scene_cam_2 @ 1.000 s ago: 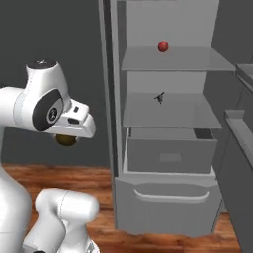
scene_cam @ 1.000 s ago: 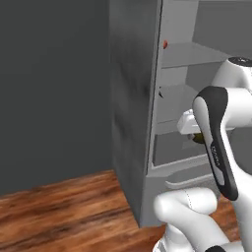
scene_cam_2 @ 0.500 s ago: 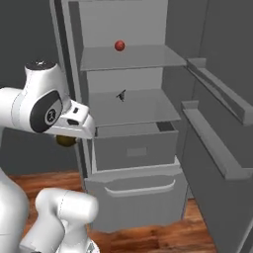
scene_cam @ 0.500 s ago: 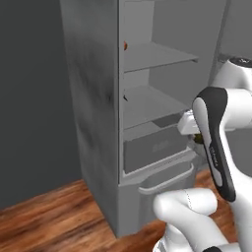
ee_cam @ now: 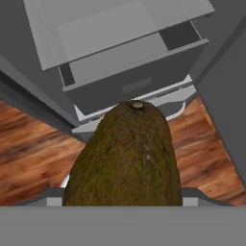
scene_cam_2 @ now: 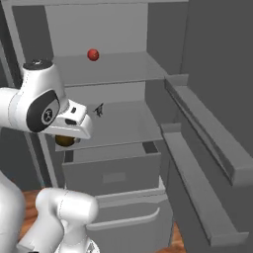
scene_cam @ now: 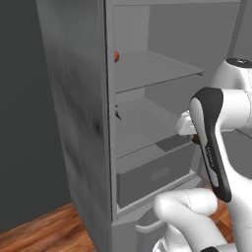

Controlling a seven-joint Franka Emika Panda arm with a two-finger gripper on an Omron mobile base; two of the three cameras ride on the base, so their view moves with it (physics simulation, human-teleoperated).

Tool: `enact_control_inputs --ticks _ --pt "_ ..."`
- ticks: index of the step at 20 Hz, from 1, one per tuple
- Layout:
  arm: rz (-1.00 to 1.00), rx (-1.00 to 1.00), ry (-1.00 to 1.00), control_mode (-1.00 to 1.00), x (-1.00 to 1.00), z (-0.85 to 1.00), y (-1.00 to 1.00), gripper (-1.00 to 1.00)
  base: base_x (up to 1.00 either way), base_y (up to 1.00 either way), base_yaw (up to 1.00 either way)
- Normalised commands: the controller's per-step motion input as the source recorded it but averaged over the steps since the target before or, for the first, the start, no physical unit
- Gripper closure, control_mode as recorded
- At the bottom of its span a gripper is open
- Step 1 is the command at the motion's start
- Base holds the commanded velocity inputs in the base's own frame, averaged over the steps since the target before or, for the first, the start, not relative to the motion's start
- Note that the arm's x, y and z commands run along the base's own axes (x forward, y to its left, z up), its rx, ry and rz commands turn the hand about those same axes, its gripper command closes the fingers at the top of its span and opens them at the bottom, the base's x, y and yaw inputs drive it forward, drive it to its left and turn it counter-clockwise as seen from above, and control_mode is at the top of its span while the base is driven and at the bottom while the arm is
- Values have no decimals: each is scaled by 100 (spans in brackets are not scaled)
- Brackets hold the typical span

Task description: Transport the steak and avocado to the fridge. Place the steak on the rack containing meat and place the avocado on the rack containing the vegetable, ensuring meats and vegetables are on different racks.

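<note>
Left base: the base has driven closer, so the fridge (scene_cam: pixel 93 128) now looms larger and its shelves look within reach. The red item (scene_cam: pixel 116 56) sits on the upper shelf (scene_cam: pixel 152 69).

Right base: the avocado (scene_cam_2: pixel 64 141) peeks out under the wrist, level with the lower shelf (scene_cam_2: pixel 121 126).

Hand: the claw is grasping the avocado, which hangs above the drawer (ee_cam: pixel 134 72); fingertips show on either side of it.
</note>
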Motion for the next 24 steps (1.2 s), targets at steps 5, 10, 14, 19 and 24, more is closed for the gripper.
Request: enact_control_inputs --ticks 5,10,14,19,24 --pt "0 0 0 100 0 0 0 100 81 -29 -2" --pt "0 0 0 100 0 0 0 100 87 6 -3" --pt "0 0 0 100 0 0 0 100 95 16 0" --pt "0 0 0 100 0 0 0 100 92 2 0" --pt "0 0 -10 -100 8 10 1 100 40 0 0"
